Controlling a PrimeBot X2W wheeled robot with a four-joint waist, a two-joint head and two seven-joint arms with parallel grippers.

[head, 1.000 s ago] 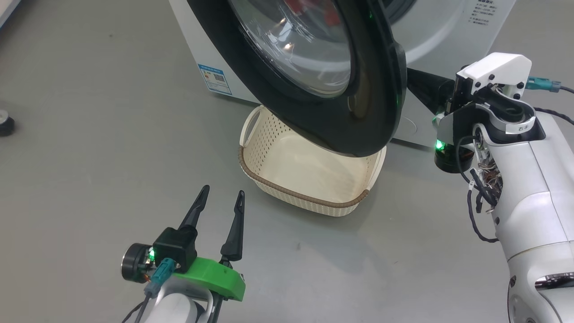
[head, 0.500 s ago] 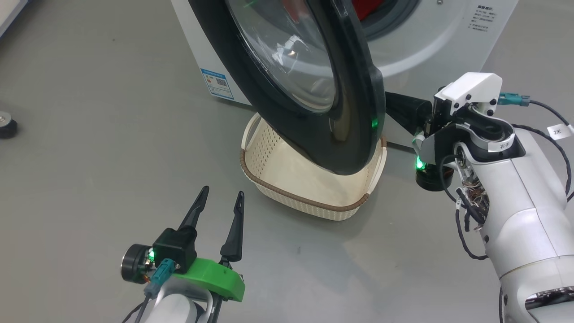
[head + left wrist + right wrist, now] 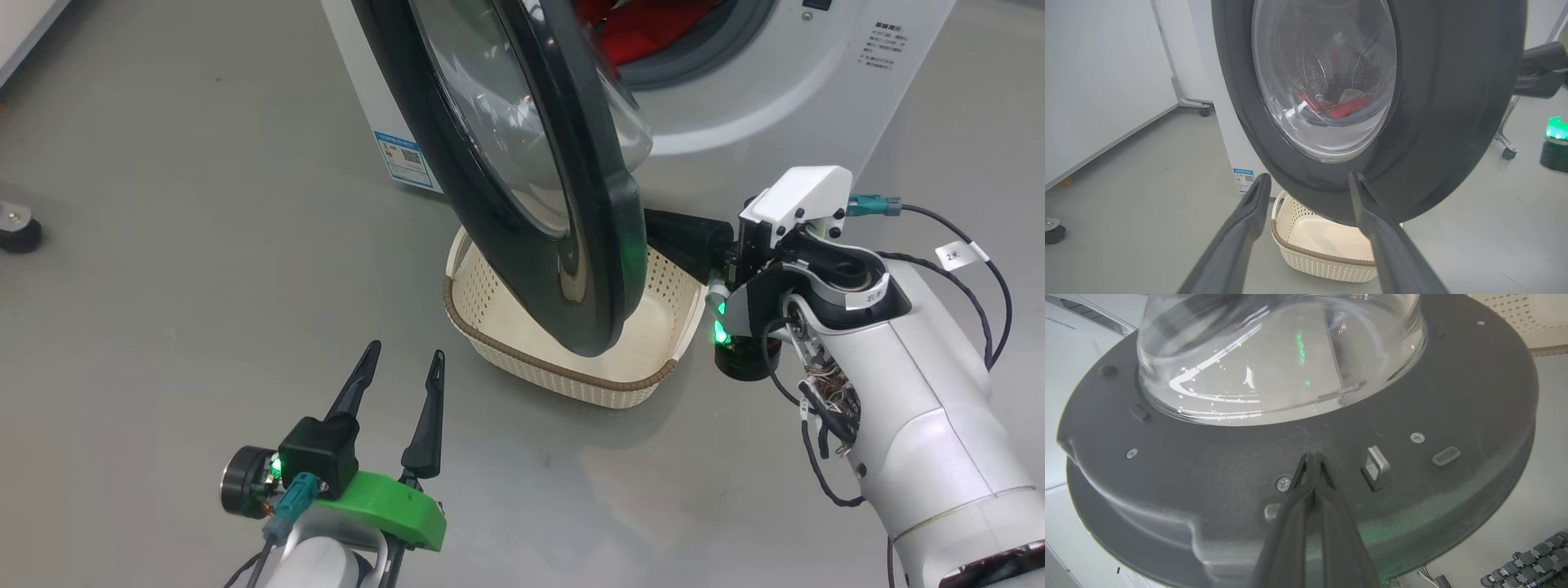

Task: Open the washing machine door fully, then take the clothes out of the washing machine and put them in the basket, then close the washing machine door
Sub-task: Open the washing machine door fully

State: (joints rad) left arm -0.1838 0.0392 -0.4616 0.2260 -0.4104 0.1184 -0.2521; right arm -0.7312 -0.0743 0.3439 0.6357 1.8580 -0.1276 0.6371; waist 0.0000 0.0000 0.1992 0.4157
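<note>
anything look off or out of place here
Nothing spilled or broken. One oddity: the basket sits right under the partly open washing machine door, whose lower edge hangs over it, likely in the way of loading. The shut right gripper has its tips against the door's inner face.

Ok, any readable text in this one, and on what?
"2米": white tag beside the right arm.
"右手", barely legible: label on that arm's wrist.
Blue sticker on the washing machine: too small to read.
Printed lines on its front: too small.
</note>
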